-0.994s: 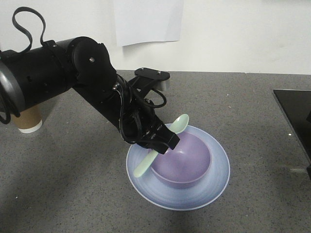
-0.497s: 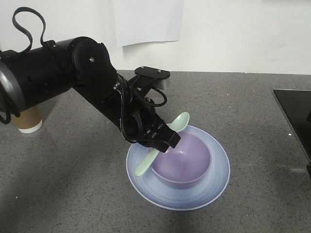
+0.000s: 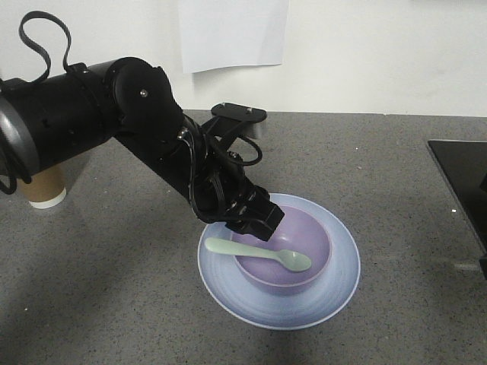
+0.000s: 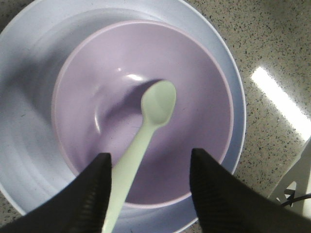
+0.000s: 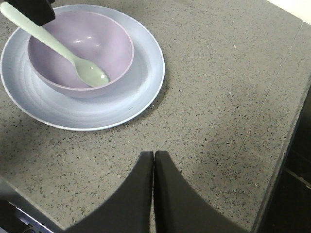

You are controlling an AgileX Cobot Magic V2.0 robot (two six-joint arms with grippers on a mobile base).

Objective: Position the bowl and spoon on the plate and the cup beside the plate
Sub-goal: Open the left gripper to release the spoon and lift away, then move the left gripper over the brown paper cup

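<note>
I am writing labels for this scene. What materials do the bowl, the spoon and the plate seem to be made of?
The bowl looks like matte lavender plastic, with only a small soft highlight inside. The spoon seems pale mint plastic, smooth and uniform in colour. The plate looks like pale blue-lilac plastic or melamine, with faint concentric rings; the pictures cannot settle which.

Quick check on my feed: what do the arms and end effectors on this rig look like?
The left arm is bulky matte black, with rounded joint housings, a looped black strap and bundled black cables running to the wrist. The left end effector has two black fingers with ribbed pads. The right end effector has smooth, tapered black fingers.
</note>
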